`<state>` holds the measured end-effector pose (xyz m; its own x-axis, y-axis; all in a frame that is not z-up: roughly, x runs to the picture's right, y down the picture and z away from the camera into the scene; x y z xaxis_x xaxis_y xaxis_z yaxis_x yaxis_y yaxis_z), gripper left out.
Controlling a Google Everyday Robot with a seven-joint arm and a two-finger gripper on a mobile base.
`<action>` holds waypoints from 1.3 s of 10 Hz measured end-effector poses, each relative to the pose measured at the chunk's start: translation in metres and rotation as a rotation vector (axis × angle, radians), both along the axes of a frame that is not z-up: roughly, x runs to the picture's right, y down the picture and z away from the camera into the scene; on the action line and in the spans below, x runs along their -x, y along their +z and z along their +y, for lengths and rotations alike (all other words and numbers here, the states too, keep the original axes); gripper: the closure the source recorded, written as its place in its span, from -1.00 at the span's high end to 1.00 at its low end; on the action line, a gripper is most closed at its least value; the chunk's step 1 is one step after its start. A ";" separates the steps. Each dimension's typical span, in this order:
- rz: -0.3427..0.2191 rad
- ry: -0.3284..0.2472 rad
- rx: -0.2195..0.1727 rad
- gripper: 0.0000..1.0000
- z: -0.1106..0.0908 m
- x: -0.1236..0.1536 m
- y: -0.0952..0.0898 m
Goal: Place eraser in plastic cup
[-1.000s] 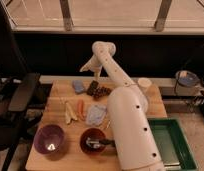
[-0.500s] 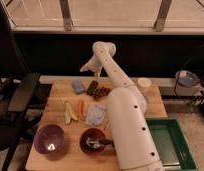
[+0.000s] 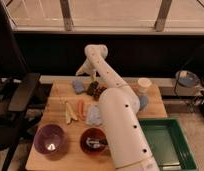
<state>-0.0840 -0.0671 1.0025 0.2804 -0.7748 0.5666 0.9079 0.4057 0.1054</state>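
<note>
My white arm rises from the bottom centre and bends over the far side of the wooden table (image 3: 55, 95). The gripper (image 3: 91, 76) hangs near the table's back edge, just above a dark patch (image 3: 95, 90) that may be the eraser; I cannot tell its shape. A blue-grey block (image 3: 78, 86) lies just left of the dark patch. A light-blue object (image 3: 143, 103), likely the plastic cup, shows at the right of my arm and is partly hidden by it. It stands in front of a taller cream cup (image 3: 144, 85).
Banana pieces (image 3: 70, 112), a carrot stick (image 3: 81, 108) and a blue pouch (image 3: 93, 115) lie mid-table. A purple bowl (image 3: 49, 140) and a brown bowl (image 3: 94, 141) sit at the front. A green bin (image 3: 163, 143) stands to the right and a black chair (image 3: 17, 97) to the left.
</note>
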 end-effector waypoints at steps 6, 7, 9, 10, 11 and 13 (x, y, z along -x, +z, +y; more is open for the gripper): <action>0.099 -0.003 0.041 0.47 0.020 -0.035 -0.005; 0.101 -0.001 0.055 0.47 0.026 -0.035 -0.003; 0.096 0.006 0.063 0.47 0.030 -0.034 0.001; 0.085 0.013 0.061 0.47 0.031 -0.033 0.006; 0.078 0.015 0.061 0.47 0.032 -0.031 0.009; 0.059 0.021 0.063 0.47 0.033 -0.027 0.016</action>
